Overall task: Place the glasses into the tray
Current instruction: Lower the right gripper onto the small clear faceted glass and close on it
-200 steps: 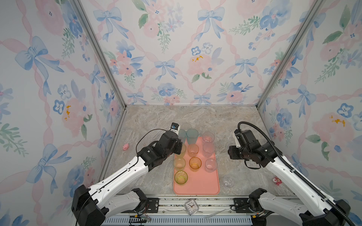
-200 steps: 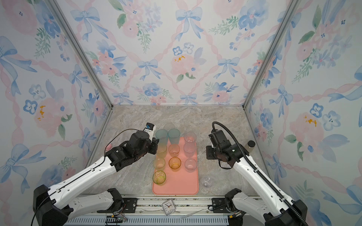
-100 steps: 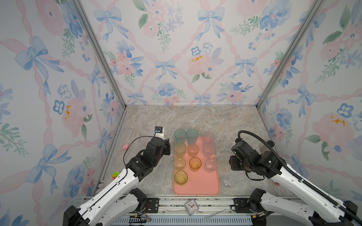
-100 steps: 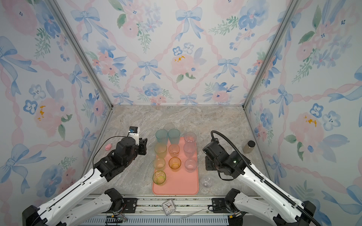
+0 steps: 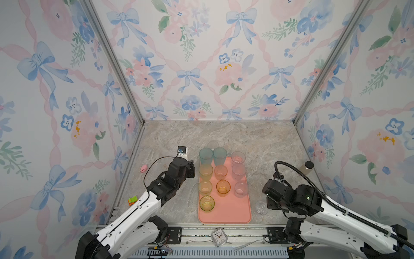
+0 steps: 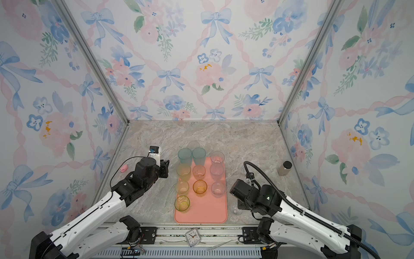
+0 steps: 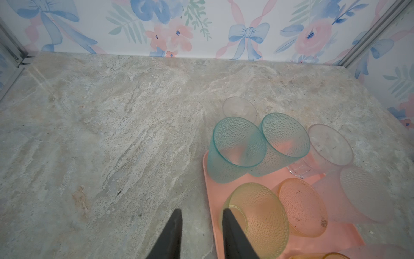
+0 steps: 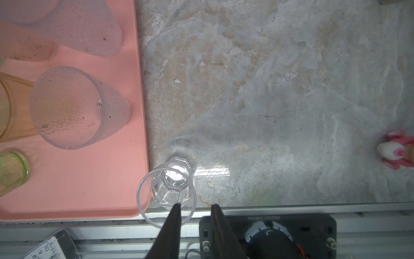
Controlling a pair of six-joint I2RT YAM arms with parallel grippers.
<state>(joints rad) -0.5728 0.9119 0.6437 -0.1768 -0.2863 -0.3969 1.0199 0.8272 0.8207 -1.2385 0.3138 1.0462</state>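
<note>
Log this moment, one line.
left gripper: open, empty | right gripper: part open, nearing small clear glass | glass: on table beside tray

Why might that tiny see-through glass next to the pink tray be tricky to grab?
The small clear glass looks thin and smooth, so it could slip from the right hand. It seems light, standing upright on the table beside the tray, so a nudge might slide or tip it. Its faceted, rounded body might roll if toppled.

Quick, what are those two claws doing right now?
Left gripper: open, holding nothing.
Right gripper: part open, jaws above and to the right of the small clear glass, not clamped.
</note>
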